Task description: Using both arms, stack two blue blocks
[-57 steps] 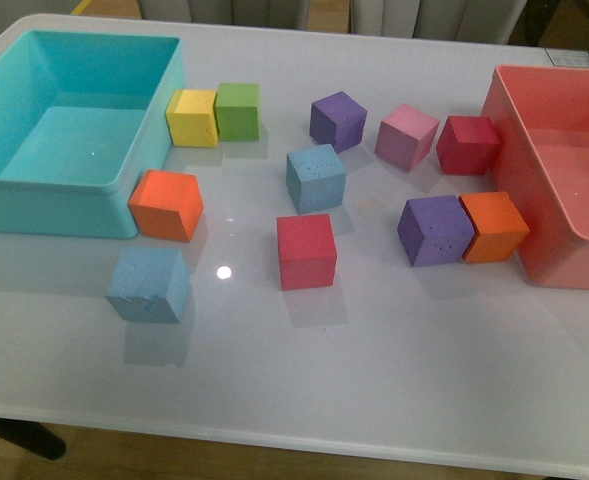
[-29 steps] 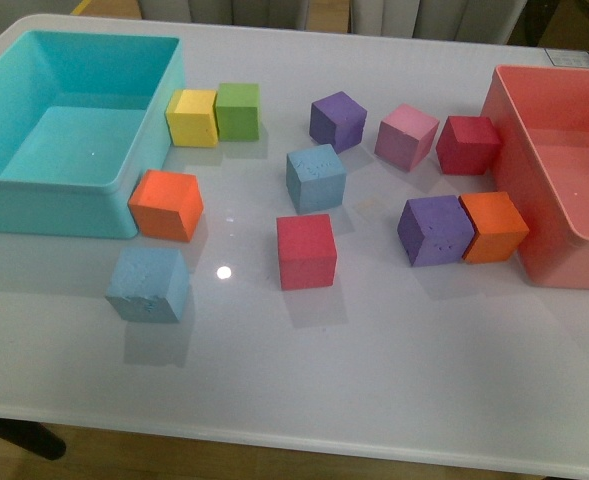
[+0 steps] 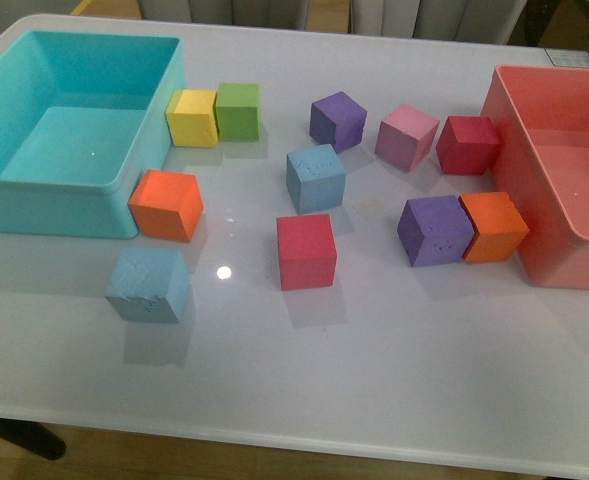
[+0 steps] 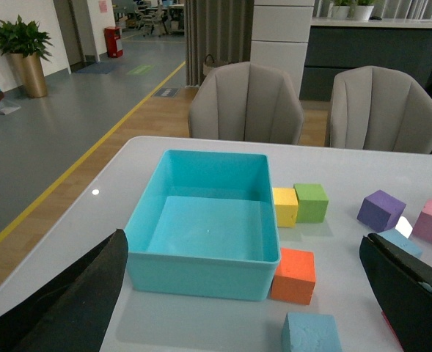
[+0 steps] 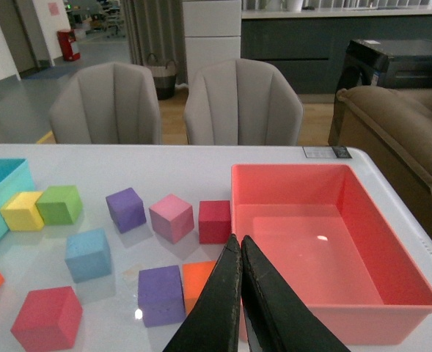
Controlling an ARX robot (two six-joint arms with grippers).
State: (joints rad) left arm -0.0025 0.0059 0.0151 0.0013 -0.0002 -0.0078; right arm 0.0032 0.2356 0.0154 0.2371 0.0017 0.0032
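Front: centre blue block [image 3: 316, 178] sits flat mid-table, turned slightly, just beyond the red cube [image 3: 306, 251]. Near blue block [image 3: 149, 284] sits flat at near left, just this side of the orange cube [image 3: 166, 205] by the teal bin [image 3: 44, 210]. Faint dents on its front face, unreadable. Blocks well apart; cubes, so no long axis.

Left wrist: left gripper [image 4: 243, 253] jaws spread wide, nothing between. Near blue block [image 4: 311, 334] is in view; centre blue block [image 4: 399, 240] is partly behind a finger.

Right wrist: right gripper [image 5: 239, 246] fingers pressed together, empty, over the table beside the red bin [image 5: 392, 323]. Centre blue block [image 5: 88, 254] is well to its left.
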